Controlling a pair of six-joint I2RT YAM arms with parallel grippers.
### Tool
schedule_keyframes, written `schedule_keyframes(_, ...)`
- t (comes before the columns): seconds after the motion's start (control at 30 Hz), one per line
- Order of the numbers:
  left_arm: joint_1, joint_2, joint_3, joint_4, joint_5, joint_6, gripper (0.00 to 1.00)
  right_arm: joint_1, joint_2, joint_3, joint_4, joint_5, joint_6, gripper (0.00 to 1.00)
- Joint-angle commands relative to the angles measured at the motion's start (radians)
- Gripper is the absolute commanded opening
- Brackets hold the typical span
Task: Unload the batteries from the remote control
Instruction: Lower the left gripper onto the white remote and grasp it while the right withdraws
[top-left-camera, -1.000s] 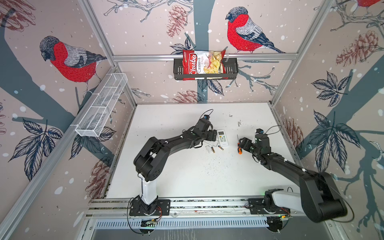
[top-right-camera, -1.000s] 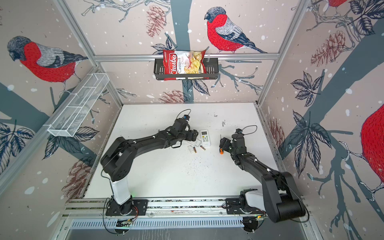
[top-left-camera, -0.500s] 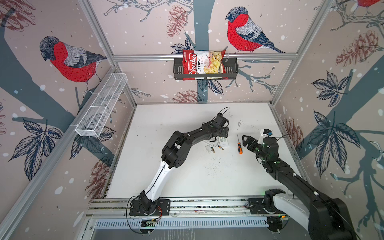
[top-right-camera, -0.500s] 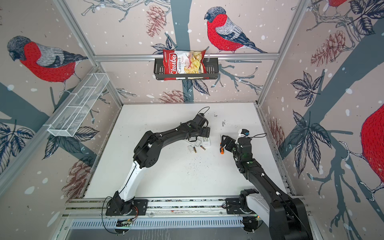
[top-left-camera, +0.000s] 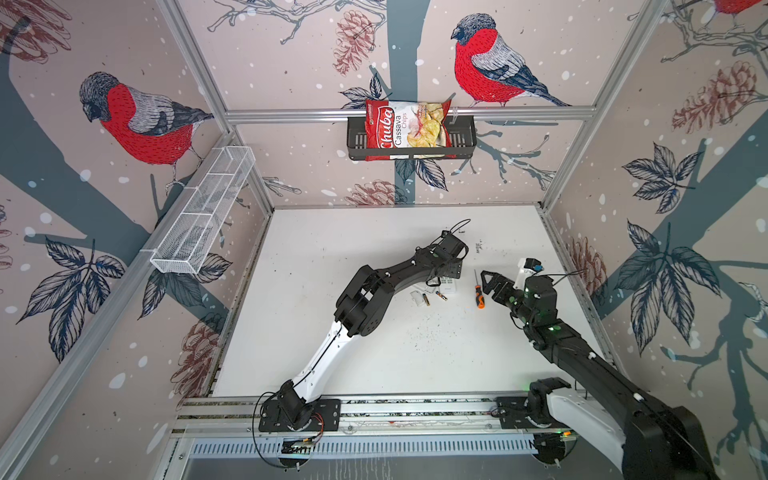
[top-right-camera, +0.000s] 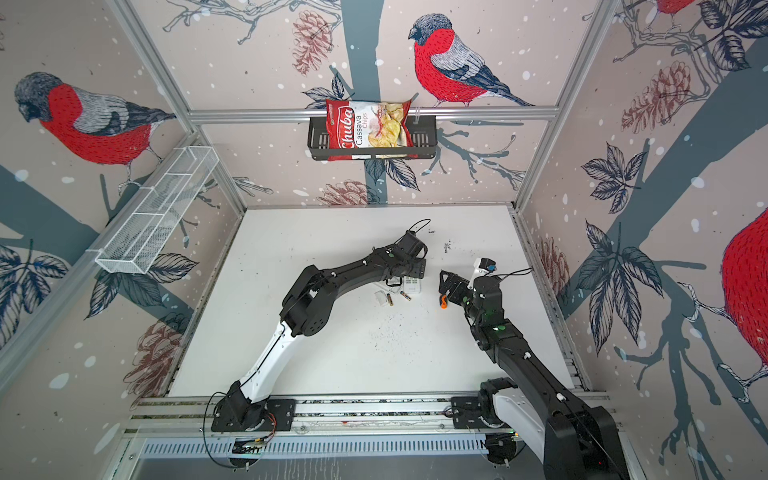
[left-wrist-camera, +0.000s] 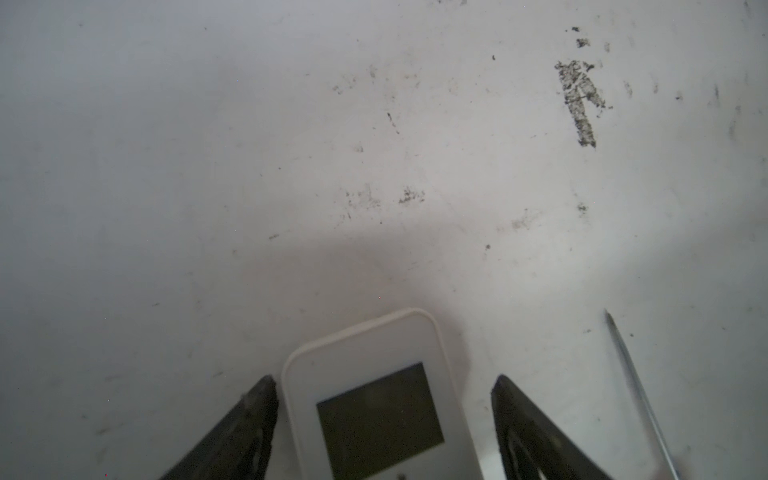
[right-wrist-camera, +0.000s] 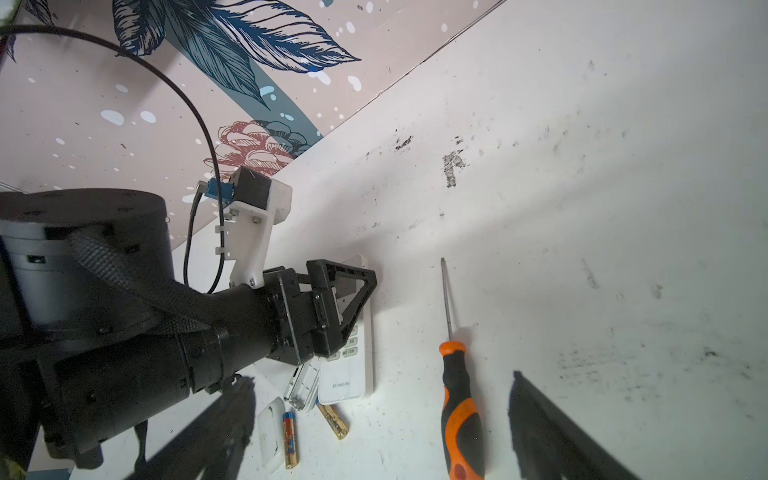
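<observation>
The white remote control (left-wrist-camera: 374, 399) lies face up on the table, and my left gripper (left-wrist-camera: 382, 382) stands open astride its screen end, one finger close to its edge, the other apart. In both top views that gripper (top-left-camera: 451, 270) (top-right-camera: 415, 270) covers most of the remote (top-left-camera: 448, 286). Two batteries lie loose beside the remote's lower end, an orange-red and gold one (right-wrist-camera: 290, 438) (top-left-camera: 425, 299) and a gold one (right-wrist-camera: 332, 419) (top-left-camera: 441, 296). My right gripper (right-wrist-camera: 380, 419) (top-left-camera: 490, 286) hangs open and empty, off to the right of them.
An orange-and-black screwdriver (right-wrist-camera: 461, 407) (top-left-camera: 480, 297) lies between the remote and my right gripper. A white battery cover (right-wrist-camera: 270, 432) and an open white casing (right-wrist-camera: 303, 384) rest by the batteries. The right wall stands close behind my right arm.
My left gripper has moved right onto the remote. My right gripper has risen and opened wider; the screwdriver still lies free.
</observation>
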Motion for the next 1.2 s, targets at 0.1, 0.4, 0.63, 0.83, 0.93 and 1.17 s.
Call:
schedule_keyframes(0.1,-0.006,0.023,0.023,-0.051,-0.010,-0.009,0.72,0.010,-0.009,0.003,0.004,0.009,0.000,0.95)
schedule_keyframes(0.4,-0.015,0.027,0.027,-0.045,-0.016,-0.002,0.54,0.011,-0.022,0.002,0.005,-0.001,0.000,0.95)
schedule_keyframes(0.63,-0.019,0.015,0.032,-0.037,-0.018,0.017,0.51,0.011,-0.027,0.000,0.003,0.004,0.000,0.95)
schedule_keyframes(0.83,-0.024,0.019,0.049,-0.063,-0.026,0.032,0.74,0.011,-0.022,0.001,0.006,0.002,-0.001,0.95)
schedule_keyframes(0.93,-0.032,0.018,0.050,-0.088,-0.060,0.038,0.80,0.011,-0.021,0.001,0.007,0.001,-0.001,0.95)
schedule_keyframes(1.17,-0.055,0.024,0.042,-0.114,-0.109,0.041,0.80,0.012,-0.022,-0.001,0.007,-0.005,0.000,0.96)
